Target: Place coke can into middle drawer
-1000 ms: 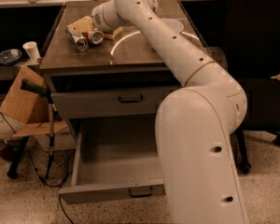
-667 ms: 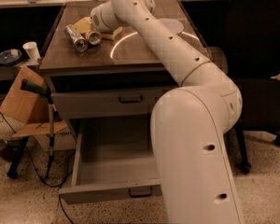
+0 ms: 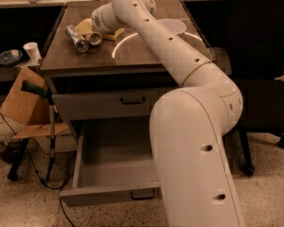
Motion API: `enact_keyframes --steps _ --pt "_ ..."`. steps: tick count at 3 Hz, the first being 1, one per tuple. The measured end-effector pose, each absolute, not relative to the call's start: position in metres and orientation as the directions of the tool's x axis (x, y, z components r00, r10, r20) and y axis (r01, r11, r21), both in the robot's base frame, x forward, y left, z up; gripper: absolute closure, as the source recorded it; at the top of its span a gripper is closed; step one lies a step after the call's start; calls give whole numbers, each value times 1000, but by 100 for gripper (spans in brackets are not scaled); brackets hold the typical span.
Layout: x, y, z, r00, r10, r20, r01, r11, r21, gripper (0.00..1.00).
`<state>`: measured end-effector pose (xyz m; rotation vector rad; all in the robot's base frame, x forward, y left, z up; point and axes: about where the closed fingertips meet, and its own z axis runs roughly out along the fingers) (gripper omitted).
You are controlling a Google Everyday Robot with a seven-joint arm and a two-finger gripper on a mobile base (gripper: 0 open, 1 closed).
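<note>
The coke can (image 3: 94, 38) lies on its side at the back left of the wooden tabletop (image 3: 132, 56), its silver end facing me. A slimmer silver can (image 3: 75, 35) lies just left of it. My gripper (image 3: 98, 28) is at the end of the long white arm, right above and against the coke can; the wrist hides its grip. Below, the middle drawer (image 3: 109, 195) stands pulled out with nothing in it. The drawer front above it (image 3: 109, 103) is closed.
My gripper's yellow-tan finger shows behind the cans and a clear bowl (image 3: 173, 26) sits at the table's back right. My arm's bulk (image 3: 194, 141) covers the drawer's right side. A cardboard box (image 3: 19, 103) and a green-handled pole (image 3: 35, 89) stand on the left, a black chair (image 3: 260, 56) on the right.
The arm's lower body has shifted a little sideways. The gripper stays by the cans at the back left of the table; the drawer is still out.
</note>
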<state>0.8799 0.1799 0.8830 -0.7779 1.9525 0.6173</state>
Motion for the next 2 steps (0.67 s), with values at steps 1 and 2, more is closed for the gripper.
enact_keyframes --steps 1,2 --pt "881 178 882 -385 -274 -881 -722 684 102 40" --pt "881 176 882 -387 -281 -878 -715 693 93 39"
